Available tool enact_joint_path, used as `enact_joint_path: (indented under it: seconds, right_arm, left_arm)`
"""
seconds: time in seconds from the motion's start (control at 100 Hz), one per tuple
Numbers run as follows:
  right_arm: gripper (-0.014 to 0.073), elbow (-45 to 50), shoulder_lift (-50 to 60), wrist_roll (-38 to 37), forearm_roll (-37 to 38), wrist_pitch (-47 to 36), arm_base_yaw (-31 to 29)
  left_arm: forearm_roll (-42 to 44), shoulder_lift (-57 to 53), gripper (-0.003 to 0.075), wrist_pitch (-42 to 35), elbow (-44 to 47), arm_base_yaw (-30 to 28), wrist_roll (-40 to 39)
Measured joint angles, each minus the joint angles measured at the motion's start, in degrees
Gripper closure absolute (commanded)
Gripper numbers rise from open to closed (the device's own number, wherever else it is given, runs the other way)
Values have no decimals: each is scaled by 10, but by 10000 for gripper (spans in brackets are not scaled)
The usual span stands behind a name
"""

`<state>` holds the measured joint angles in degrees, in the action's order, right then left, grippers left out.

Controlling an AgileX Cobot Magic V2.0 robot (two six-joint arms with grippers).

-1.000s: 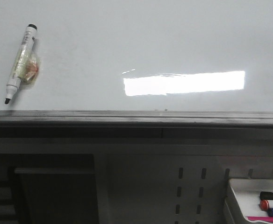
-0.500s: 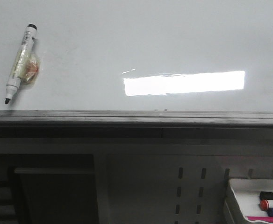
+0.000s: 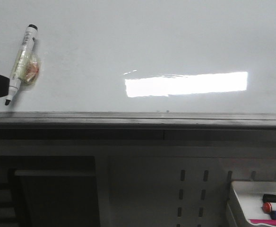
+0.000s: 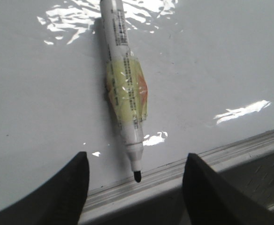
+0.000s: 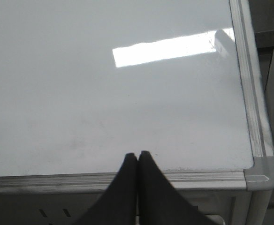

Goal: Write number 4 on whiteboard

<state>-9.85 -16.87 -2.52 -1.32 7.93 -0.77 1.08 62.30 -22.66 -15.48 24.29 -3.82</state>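
- Left gripper [image 4: 136,187] hovering over the near left part of the whiteboard [image 3: 142,42], fingers [image 4: 73,187] set wide apart and holding nothing.
- Seen from the front only as a dark shape at the far left edge, just beside the marker's tip.
- Marker [image 3: 21,61] lying flat on the board between those fingers, white barrel wrapped in yellowish tape, uncapped black tip pointing at the grey rail [image 3: 138,118] and nearly touching it.
- No ink stroke visible on the glossy surface; bright rectangular reflection [image 3: 185,84] right of centre.
- Right gripper [image 5: 137,157] over the near edge by the board's right corner, fingers [image 5: 126,178] pressed together, empty.
- White tray [image 3: 244,198] with markers at lower right, below the board.
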Motion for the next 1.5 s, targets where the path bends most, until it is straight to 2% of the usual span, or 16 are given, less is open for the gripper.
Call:
enact_joint_path:
  seconds: [0.42, 0.49, 0.65, 0.8, 0.92, 1.1, 1.28, 1.33, 1.38, 1.5]
  right_arm:
    - [658, 0, 0, -1, 0, -18, 0]
    - [658, 0, 0, -1, 0, -20, 0]
    - [658, 0, 0, -1, 0, -14, 0]
    - [658, -6, 0, -1, 0, 7, 0]
    - [658, -34, -6, -1, 0, 62, 17]
    - [658, -80, -49, 0, 0, 124, 89]
    - [651, -134, -129, 1, 0, 120, 215]
    - [613, -150, -157, 1, 0, 113, 254]
    - [538, -167, -190, 1, 0, 105, 292]
    - [279, -202, -255, 1, 4, 89, 381]
  left_arm:
    - [-23, 108, 326, -27, -51, 2, 0]
    - [-24, 118, 390, -33, -53, 2, 0]
    - [-33, 126, 739, -40, -54, 2, 0]
    - [-33, 126, 741, -40, -54, 2, 0]
    - [-11, 125, 741, -40, -54, 2, 0]
    - [140, 91, 741, -39, -54, 4, 0]
    - [294, 36, 740, -40, -54, 26, 0]
    - [339, 25, 740, -40, -54, 36, 0]
    - [382, 19, 740, -43, -54, 44, 0]
    - [450, 13, 740, -62, -54, 58, 0]
